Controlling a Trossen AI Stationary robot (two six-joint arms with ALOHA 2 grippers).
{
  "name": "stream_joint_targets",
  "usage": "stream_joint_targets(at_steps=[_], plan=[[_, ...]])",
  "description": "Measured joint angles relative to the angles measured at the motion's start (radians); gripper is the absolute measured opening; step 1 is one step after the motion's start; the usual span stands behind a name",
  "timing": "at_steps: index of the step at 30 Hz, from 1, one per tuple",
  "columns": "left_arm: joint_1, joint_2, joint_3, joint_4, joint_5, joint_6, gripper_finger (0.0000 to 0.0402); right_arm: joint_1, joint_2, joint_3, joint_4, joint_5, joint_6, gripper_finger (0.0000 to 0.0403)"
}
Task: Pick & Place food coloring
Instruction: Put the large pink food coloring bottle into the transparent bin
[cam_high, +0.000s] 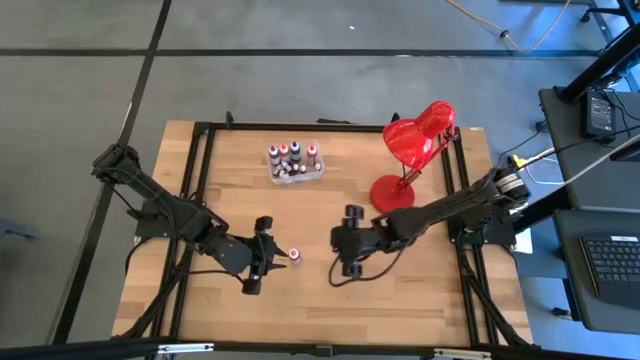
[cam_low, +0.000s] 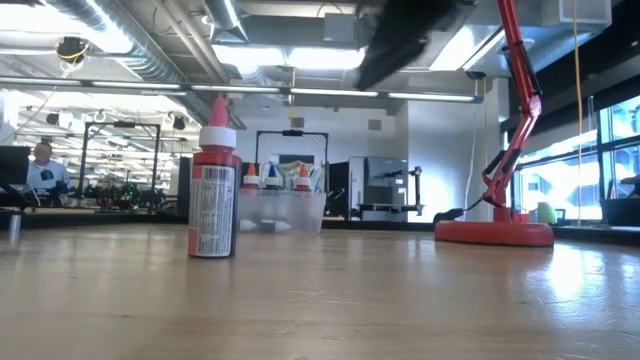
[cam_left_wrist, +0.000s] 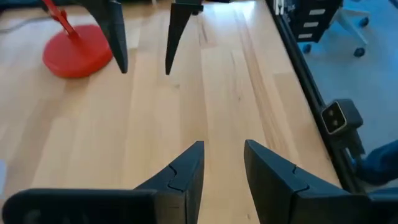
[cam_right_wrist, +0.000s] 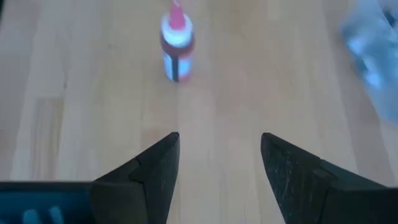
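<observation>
While one bottle (cam_high: 295, 253) stands upright alone on the tabletop (cam_high: 420, 290), between both arms, we note right end effector (cam_high: 351, 240) released, left end effector (cam_high: 257, 253) gapped, both empty.

Blurred clear box (cam_right_wrist: 373, 50), edge-cropped

Small red food coloring bottle (cam_low: 213, 180), white cap, red tip, upright on table, alone, away from other bottles (cam_high: 294, 160)

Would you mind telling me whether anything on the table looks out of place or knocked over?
One food coloring bottle stands upright alone on the bare wood between the two grippers, apart from the other bottles in the clear box. Nothing looks spilled, tipped or damaged.
</observation>
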Motion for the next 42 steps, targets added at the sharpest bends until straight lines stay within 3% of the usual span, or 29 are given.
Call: stream_joint_targets(at_steps=[8,16,21,27,32,42], plan=[[0.074,0.000,0.000,-0.001,0.069,0.056,0.0123,0.060,-0.206,-0.258,0.180,0.160,0.173,0.0227],[0.194,0.001,0.000,-0.101,0.082,0.090,0.0211,0.082,-0.332,-0.444,0.394,0.284,0.279,0.0227],[0.255,0.010,-0.002,-0.127,0.086,0.021,0.0254,0.075,-0.336,-0.483,0.435,0.292,0.311,0.0227],[0.275,0.011,-0.002,-0.111,0.099,-0.076,0.0256,0.075,-0.336,-0.488,0.419,0.292,0.332,0.0227],[0.257,0.057,-0.006,-0.096,0.212,0.058,0.0251,0.072,-0.336,-0.488,0.418,0.292,0.332,0.0227],[0.238,0.211,-0.006,-0.051,0.227,0.097,0.0251,0.071,-0.335,-0.488,0.415,0.291,0.332,0.0227]])
